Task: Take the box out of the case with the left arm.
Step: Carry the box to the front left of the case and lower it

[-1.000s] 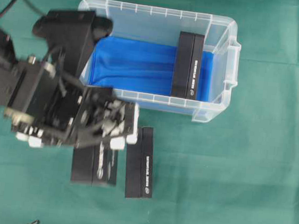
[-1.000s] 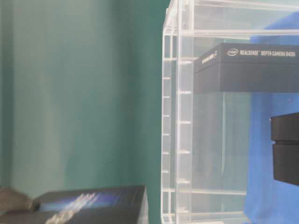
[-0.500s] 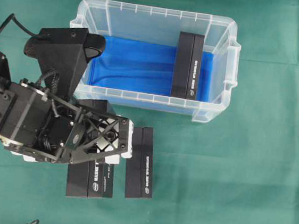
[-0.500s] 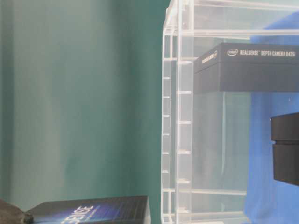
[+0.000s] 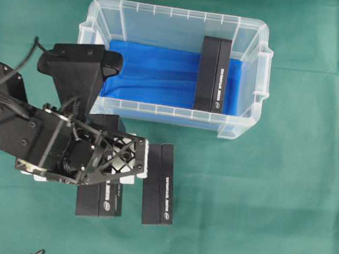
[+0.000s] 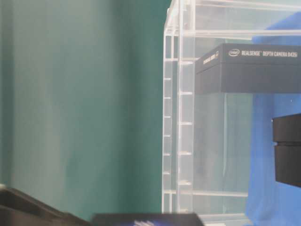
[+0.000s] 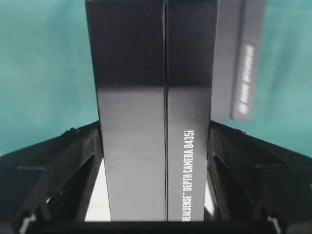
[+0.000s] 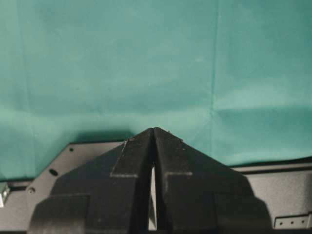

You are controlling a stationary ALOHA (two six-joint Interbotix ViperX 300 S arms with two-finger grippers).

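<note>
Fingers of the left hand are seen in the left wrist view on either side of a black box, close against its two long faces; the box is grasped between them. From overhead, the hand is pointed down and turned so that its lattice fingers run toward the right of the view, with the grasped box showing below them, outside the case and over the green tabletop. This box is lifted off the cloth. The left arm is stretched in from the left edge, its wrist camera housing lying over the case's lower left corner.

Just beside the grasped box, a second black box is laid on the tabletop, parallel to it. A third black box is stood on edge inside the case, on the blue lining, near the right end wall.

The right hand is shown by its own wrist camera with fingertips pressed together on nothing, above the green cloth.
</note>
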